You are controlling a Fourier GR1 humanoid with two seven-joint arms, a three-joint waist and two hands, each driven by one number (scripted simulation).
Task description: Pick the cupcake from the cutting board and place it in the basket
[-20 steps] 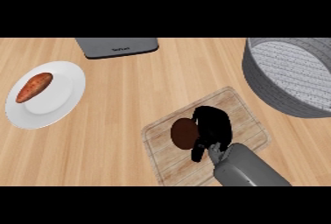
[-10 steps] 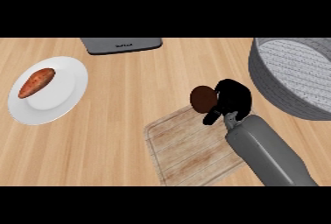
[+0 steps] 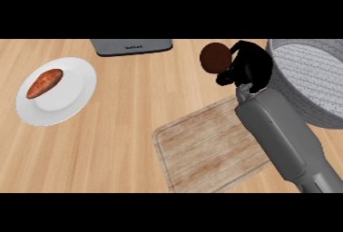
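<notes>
- Head view looks steeply down on the wooden bench (image 3: 134, 136), which carries everything here.
- At the right edge stands the grey basket (image 3: 315, 77), its ribbed floor open to view — the near wall curves down just beside the grey forearm.
- Below and left of the basket lies the cutting board (image 3: 208, 149), bare wood, with nothing resting on it; the forearm crosses its right corner.
- Far to the left sits a white plate (image 3: 57, 97) bearing a sweet potato (image 3: 45, 83), well apart from the work.
- A dark grey appliance (image 3: 132, 46) shows at the upper edge.
- Right hand (image 3: 249, 65) is curled round the cupcake (image 3: 216, 57), pinching it on the hand's left side — lifted clear of the board.
- The cupcake lies left of the hand, and the basket lies to the hand's right, so by my judgement the coming move is a sideways carry rightward over the rim, with the hand leading and the cupcake trailing.
- Left hand shows nowhere.
</notes>
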